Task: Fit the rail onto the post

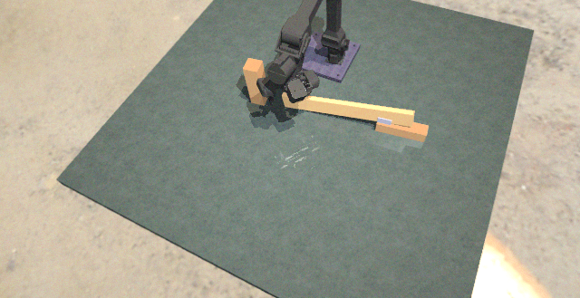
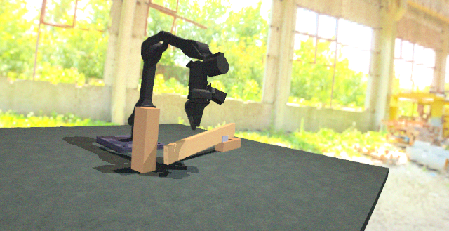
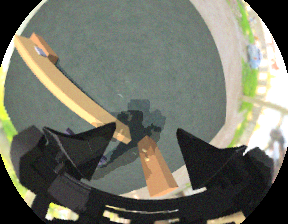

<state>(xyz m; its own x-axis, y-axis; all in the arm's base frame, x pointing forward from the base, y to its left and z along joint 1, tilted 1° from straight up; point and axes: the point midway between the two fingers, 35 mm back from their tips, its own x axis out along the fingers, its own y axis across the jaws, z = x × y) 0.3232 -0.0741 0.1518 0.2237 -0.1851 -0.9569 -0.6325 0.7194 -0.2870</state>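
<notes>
The pale wooden rail (image 1: pixel 353 109) (image 2: pixel 198 142) (image 3: pixel 70 95) slopes down from the bracket (image 1: pixel 384 120) (image 2: pixel 224 138) on the footboard block (image 1: pixel 401 131) (image 2: pixel 229 145) to its near end on the table, a short gap from the post. The orange-brown post (image 1: pixel 254 78) (image 2: pixel 144 140) (image 3: pixel 157 172) stands upright. Its two pegs show small in the wrist view, on the side toward the rail. My gripper (image 1: pixel 276 96) (image 2: pixel 193 128) (image 3: pixel 146 128) is open and empty, pointing down above the rail's near part. In the top view the arm hides part of the near end and the pegs.
The arm's purple base plate (image 1: pixel 337 73) (image 2: pixel 119 146) lies behind the rail and post. The dark green table top (image 1: pixel 190 189) (image 2: pixel 280 189) extends in front of them. The arm's shadow falls around the post's foot and the rail's near end.
</notes>
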